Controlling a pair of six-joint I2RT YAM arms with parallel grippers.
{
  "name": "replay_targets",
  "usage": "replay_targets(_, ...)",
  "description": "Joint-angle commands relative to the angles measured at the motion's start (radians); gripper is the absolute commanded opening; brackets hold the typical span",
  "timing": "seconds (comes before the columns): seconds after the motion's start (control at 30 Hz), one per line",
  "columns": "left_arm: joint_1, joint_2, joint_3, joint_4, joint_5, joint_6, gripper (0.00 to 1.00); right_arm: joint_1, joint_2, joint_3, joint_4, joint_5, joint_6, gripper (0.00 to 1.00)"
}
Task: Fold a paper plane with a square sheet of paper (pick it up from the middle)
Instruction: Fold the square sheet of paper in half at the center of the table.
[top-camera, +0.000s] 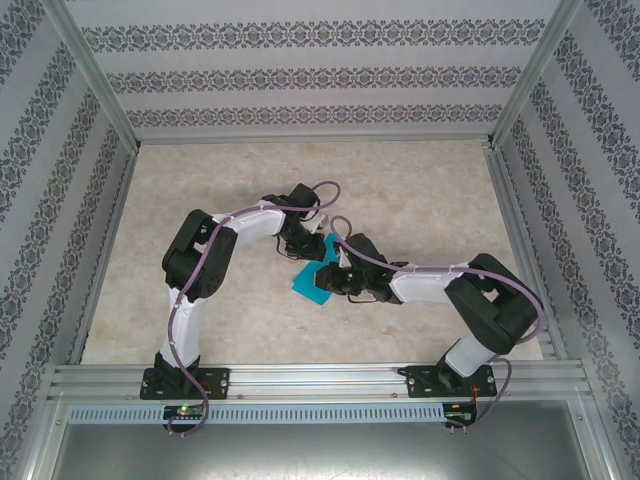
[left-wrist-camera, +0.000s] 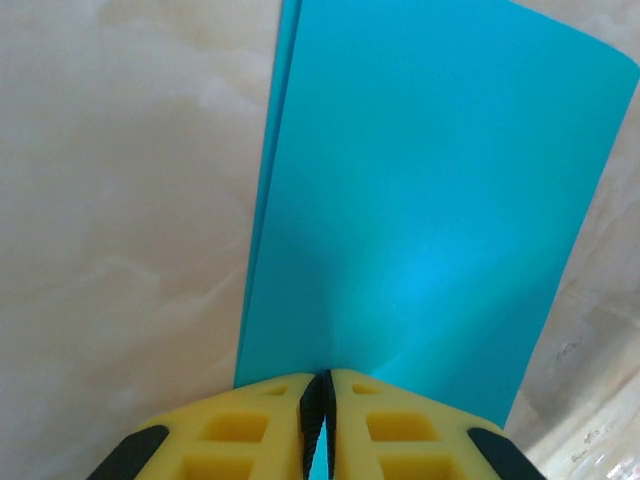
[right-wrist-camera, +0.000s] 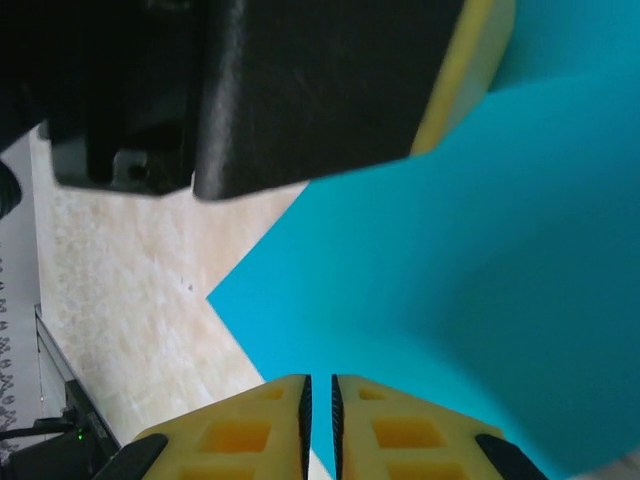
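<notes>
Left fingers (left-wrist-camera: 245, 432) press down on the square sheet of paper (left-wrist-camera: 420, 200), and right fingers are over it, holding nothing.

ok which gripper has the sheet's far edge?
The left gripper: it presses down on the teal sheet of paper at the far side. The right gripper is over its right side, nearer the bases.

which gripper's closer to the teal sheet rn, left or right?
The left one. The left gripper presses its fingers down on the square sheet of paper at its far edge, and the right gripper is over its right side.
</notes>
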Motion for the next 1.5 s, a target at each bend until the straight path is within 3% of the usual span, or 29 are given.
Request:
replay_targets(0.0,0.011,0.077,-0.044,-0.095,-0.178,0.019,0.18,0.005,0.056,0.024,0.011,-0.005,0.002,0.17)
replay_targets(0.5,0.012,0.083,-0.034,-0.099,-0.186,0.017,0.18,0.08,0.034,-0.043,-0.09,-0.043,-0.032,0.17)
replay_targets(0.93,0.012,0.083,-0.027,-0.106,-0.185,0.018,0.18,0.128,-0.048,-0.097,-0.18,0.023,-0.024,0.16)
replay_targets(1.1,0.012,0.063,-0.036,-0.091,-0.135,0.001,0.18,0.066,-0.166,-0.134,-0.114,0.067,0.016,0.19)
replay_targets(1.23,0.012,0.039,-0.037,-0.088,-0.1,-0.01,0.18,-0.04,-0.256,-0.176,-0.087,0.112,0.047,0.26)
replay_targets(1.47,0.012,0.006,-0.072,-0.067,-0.051,-0.031,0.18,-0.184,-0.259,-0.144,-0.12,0.121,0.042,0.37)
